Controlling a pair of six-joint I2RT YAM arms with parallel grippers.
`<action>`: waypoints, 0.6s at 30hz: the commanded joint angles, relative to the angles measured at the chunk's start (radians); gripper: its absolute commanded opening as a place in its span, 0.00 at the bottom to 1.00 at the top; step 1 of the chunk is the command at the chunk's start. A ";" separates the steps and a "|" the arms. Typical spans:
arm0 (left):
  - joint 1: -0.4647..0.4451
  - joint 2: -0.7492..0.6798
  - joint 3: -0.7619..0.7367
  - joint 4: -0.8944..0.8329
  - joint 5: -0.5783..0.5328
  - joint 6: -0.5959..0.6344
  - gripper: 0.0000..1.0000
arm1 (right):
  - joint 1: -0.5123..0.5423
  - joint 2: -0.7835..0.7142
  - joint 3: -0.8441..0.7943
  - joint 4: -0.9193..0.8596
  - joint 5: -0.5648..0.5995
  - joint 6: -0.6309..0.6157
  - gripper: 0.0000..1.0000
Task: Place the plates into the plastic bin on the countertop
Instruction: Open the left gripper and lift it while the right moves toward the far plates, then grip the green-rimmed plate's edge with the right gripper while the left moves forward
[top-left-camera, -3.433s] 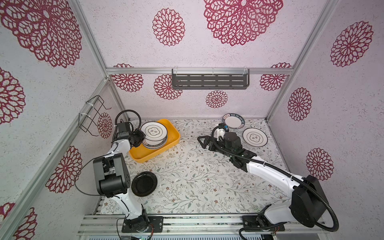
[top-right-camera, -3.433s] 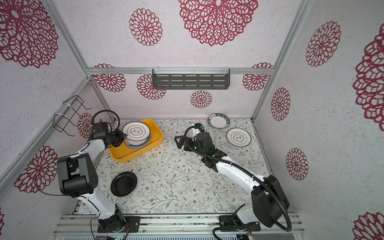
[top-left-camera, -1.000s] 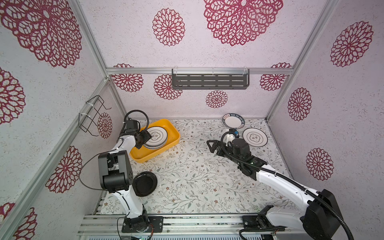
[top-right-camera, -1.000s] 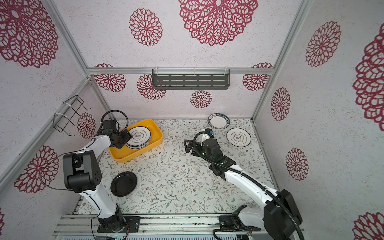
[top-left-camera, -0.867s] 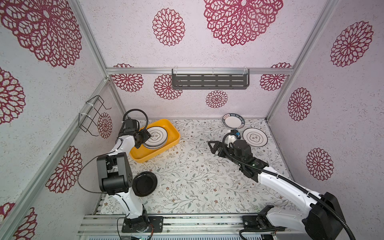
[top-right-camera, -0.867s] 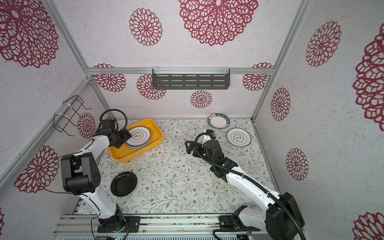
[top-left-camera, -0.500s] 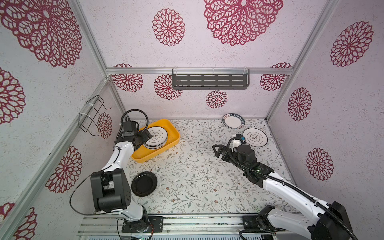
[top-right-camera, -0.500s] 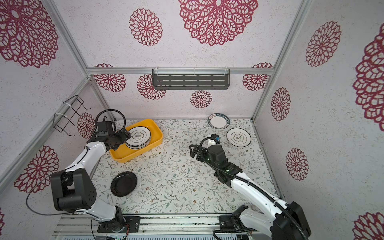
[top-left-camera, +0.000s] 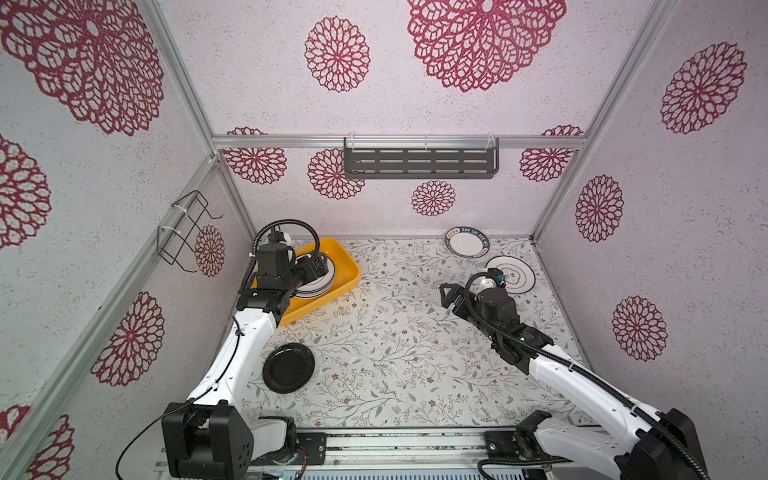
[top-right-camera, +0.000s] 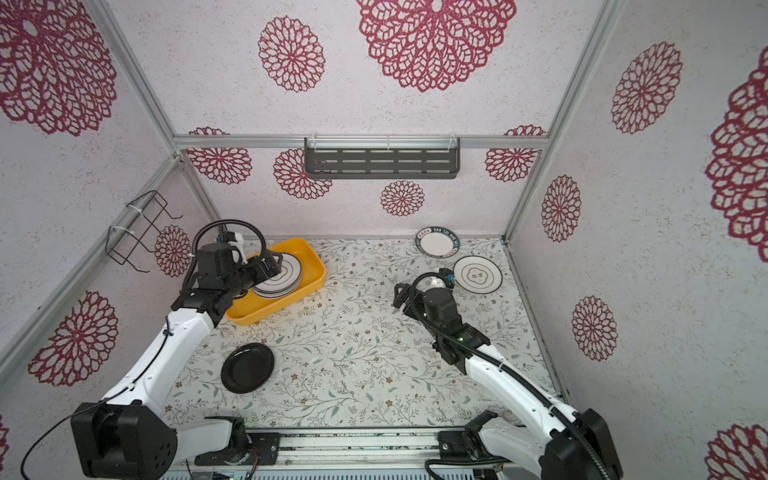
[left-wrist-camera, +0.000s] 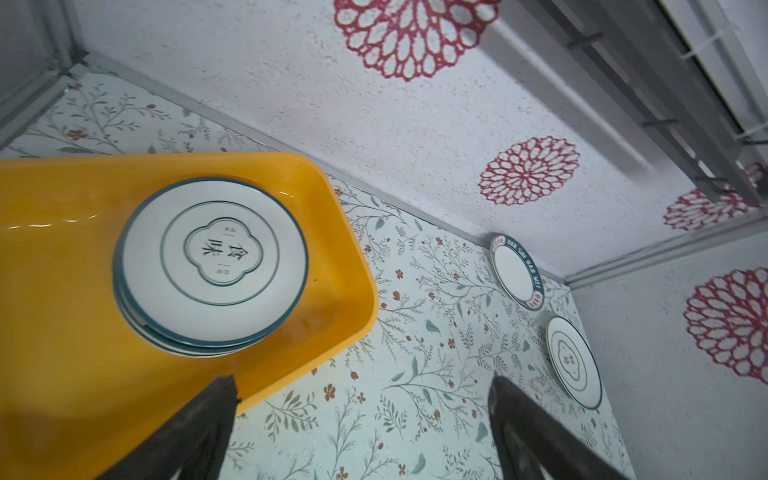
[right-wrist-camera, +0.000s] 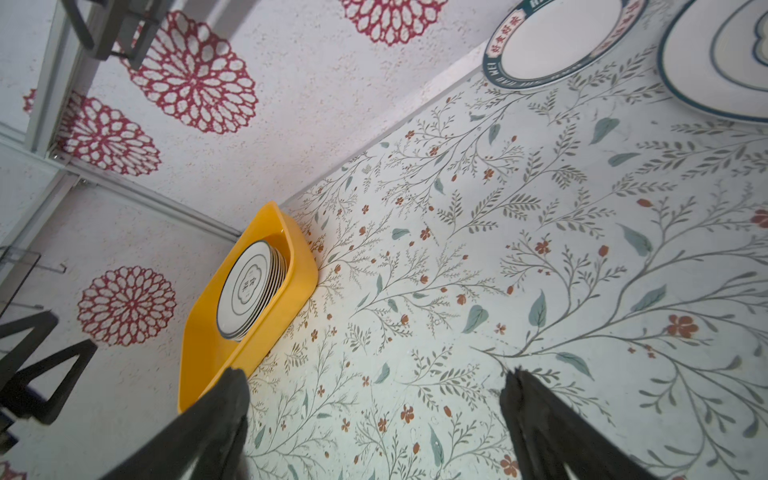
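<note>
Left wrist view: 食味 on top plate (left-wrist-camera: 212, 253) in bin (left-wrist-camera: 62, 332); left gripper (left-wrist-camera: 361, 380), right gripper (right-wrist-camera: 374, 370) unclenched, empty.

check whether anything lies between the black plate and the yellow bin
Nothing visible does: only bare countertop separates the black plate from the yellow bin. A plate stack already sits inside, near the open left gripper.

countertop (top-left-camera: 395, 340) | plastic bin (top-left-camera: 348, 271) back-left | black plate (top-left-camera: 288, 368) front-left | lettered-rim plate (top-left-camera: 467, 242), flower-outline plate (top-left-camera: 520, 277) near each other, back-right
</note>
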 joint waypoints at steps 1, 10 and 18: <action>-0.034 -0.046 -0.020 0.094 0.019 0.040 0.97 | -0.045 0.036 0.007 0.049 0.063 0.028 0.99; -0.138 -0.002 -0.022 0.164 0.093 0.016 0.97 | -0.215 0.244 0.071 0.154 0.003 0.047 0.99; -0.214 0.077 -0.017 0.260 0.119 -0.022 0.97 | -0.337 0.487 0.207 0.268 -0.117 0.086 0.96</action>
